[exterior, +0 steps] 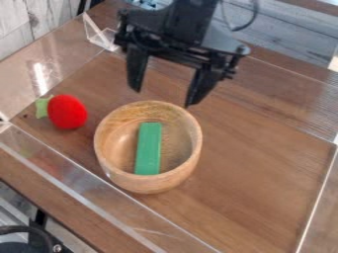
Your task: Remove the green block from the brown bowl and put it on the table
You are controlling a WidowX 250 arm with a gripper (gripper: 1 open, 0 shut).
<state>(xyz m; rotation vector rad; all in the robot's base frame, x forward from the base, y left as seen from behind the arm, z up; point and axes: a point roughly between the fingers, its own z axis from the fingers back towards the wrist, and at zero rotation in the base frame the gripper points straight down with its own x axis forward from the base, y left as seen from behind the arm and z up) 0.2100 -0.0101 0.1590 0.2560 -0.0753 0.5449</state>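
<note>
The flat bright green rectangular block (pixel 148 147) lies inside the round light-brown wooden bowl (pixel 111 148), near the middle of the brown wood-grain table (pixel 264 178). The black gripper (pixel 166 87) hangs above the bowl's far rim, jaws spread wide and empty. A red ball (pixel 66 113) sits left of the bowl.

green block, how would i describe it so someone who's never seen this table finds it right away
Find the round brown bowl, the largest loose object on the table, below the open gripper. The green block lies flat inside it. It is a bright green elongated bar, unlike the round red ball left of the bowl.
</note>
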